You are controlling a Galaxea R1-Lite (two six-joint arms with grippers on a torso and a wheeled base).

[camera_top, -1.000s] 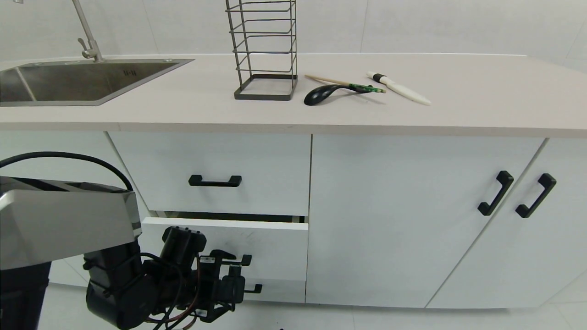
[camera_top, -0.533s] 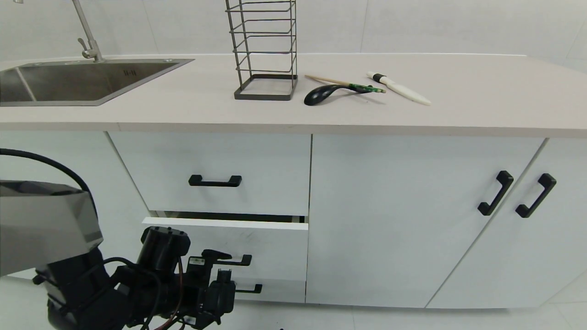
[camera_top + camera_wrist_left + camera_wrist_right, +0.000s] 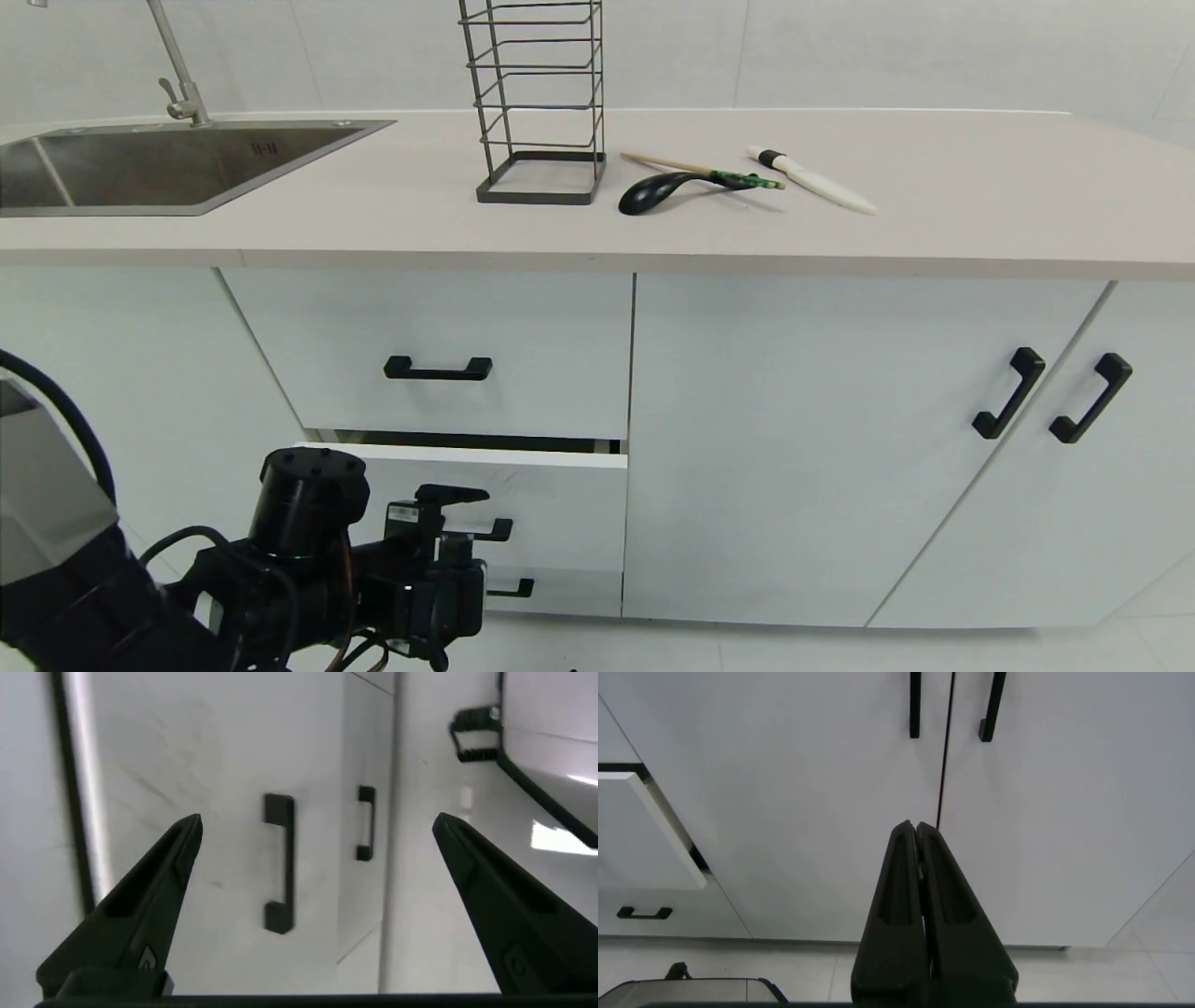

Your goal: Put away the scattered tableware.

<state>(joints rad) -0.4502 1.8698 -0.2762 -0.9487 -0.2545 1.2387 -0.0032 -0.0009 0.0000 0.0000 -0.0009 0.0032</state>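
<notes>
**A:** Status, left to right?

**B:** Lower left of the head view: the left gripper (image 3: 318,826) has its fingers spread wide and holds nothing. It sits low in front of the middle drawer (image 3: 541,495), which is pulled out a little. Upper middle: the wire rack (image 3: 539,103) stands upright on the countertop (image 3: 980,205). Just right of it lies the black spoon (image 3: 653,191), with the chopsticks (image 3: 700,169) crossing its handle end. The white utensil with a black band (image 3: 814,180) lies near, further right.

**A:** Right gripper?

**B:** The right gripper (image 3: 920,887) has its fingers pressed together and is empty, facing the cabinet doors (image 3: 1064,812).

**A:** Progress?

**B:** Judged early. The drawer is only cracked open and nothing is stowed. All three utensils remain on the counter.
</notes>
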